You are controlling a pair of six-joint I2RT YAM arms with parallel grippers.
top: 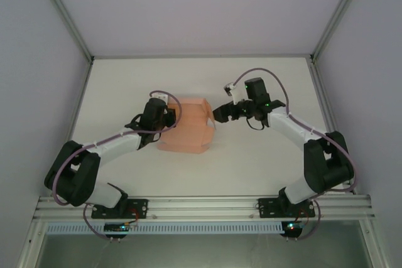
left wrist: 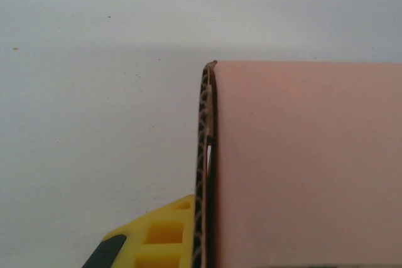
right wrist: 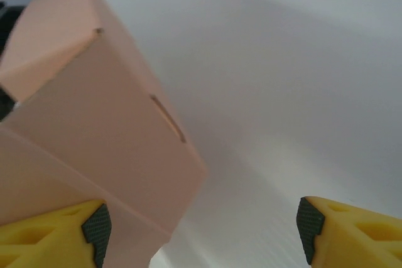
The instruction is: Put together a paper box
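You've got loads of bare bench (top: 264,167) in front of and behind the paper box (top: 188,127). Its left side is blocked by the left pincer (top: 168,116), clamped on the card; the right pincer (top: 220,114) crowds its right edge, jaws apart. Further out, the enclosure walls (top: 31,92) and slanted corner posts (top: 66,20) hem you in.

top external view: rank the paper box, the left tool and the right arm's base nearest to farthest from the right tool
From the right tool:
1. paper box, just to its left, right at its fingertips.
2. left tool, at the box's opposite, left edge.
3. right arm's base, at the table's near edge, bottom right.
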